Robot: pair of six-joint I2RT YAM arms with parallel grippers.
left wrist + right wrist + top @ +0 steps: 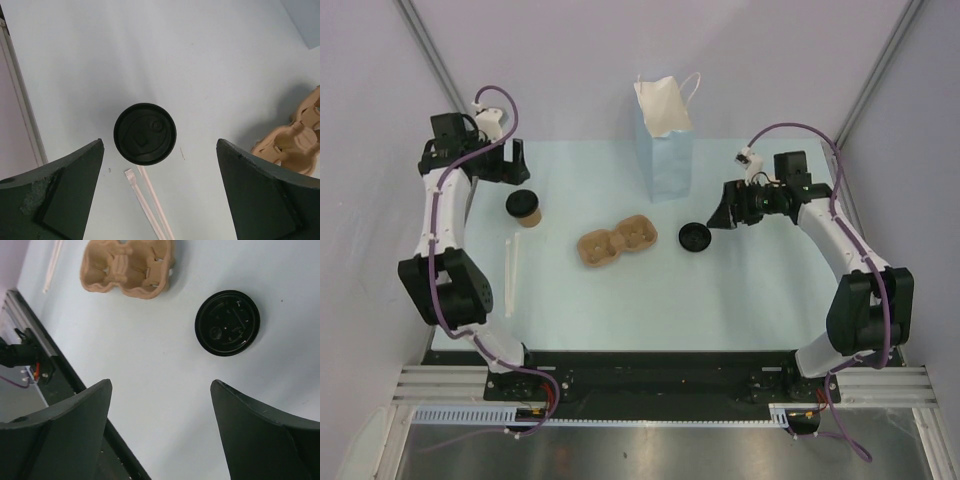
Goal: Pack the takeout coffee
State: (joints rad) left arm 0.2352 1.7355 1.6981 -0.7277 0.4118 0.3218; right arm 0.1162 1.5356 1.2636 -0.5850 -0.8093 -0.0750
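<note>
Takeout coffee cup (524, 208), black lid on, stands upright at the table's left, just beside left gripper (512, 165); right gripper (725, 215) is near a loose black lid (695, 237). Left wrist: jaws spread wide, empty, cup between them, straws (150, 200) close by. Right wrist: jaws wide, empty, loose lid upturned. Likely best: descend centred, squeeze the cup wall under the lid, keep it upright toward the blue paper bag (665, 140).

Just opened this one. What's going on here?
Two robot arms are packing a takeout coffee, and neither holds anything. The left end effector hangs open near the lidded cup, which stands on the left side of the table beside some straws. The right end effector is open near a loose black lid lying flat. The pulp carrier sits empty mid-table, and the blue bag stands upright at the back.
</note>
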